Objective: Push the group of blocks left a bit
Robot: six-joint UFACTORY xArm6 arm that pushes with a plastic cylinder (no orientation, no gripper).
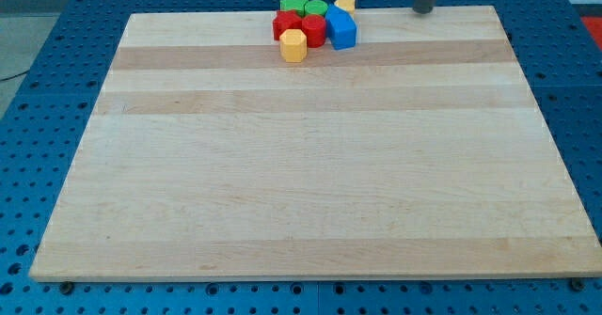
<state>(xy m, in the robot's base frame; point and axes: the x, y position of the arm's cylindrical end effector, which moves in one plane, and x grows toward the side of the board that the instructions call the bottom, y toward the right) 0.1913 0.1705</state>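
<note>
Cluster of small blocks sits at the view's top edge of the table (301, 165), well to the view's left of my tip (423, 10) and slightly below it. Members: green star block (294, 4), green round block (316, 8), yellow block (345, 3) at the back, red block (287, 24), second red block (313, 29), blue block (341, 28), yellow hexagonal block (293, 45) in front. All touching or nearly so. Judged: light, rigid pieces, slide easily on smooth wood, likely to scatter or rotate if hit off-centre. No claw here, just a bare rod, nothing to open, holds nothing, touches no block. Best contact: the blue block's face on the view's right, nearest my tip, pushing toward the view's left through the cluster's middle. Rod stands at the table's far edge, apart from the group.
</note>
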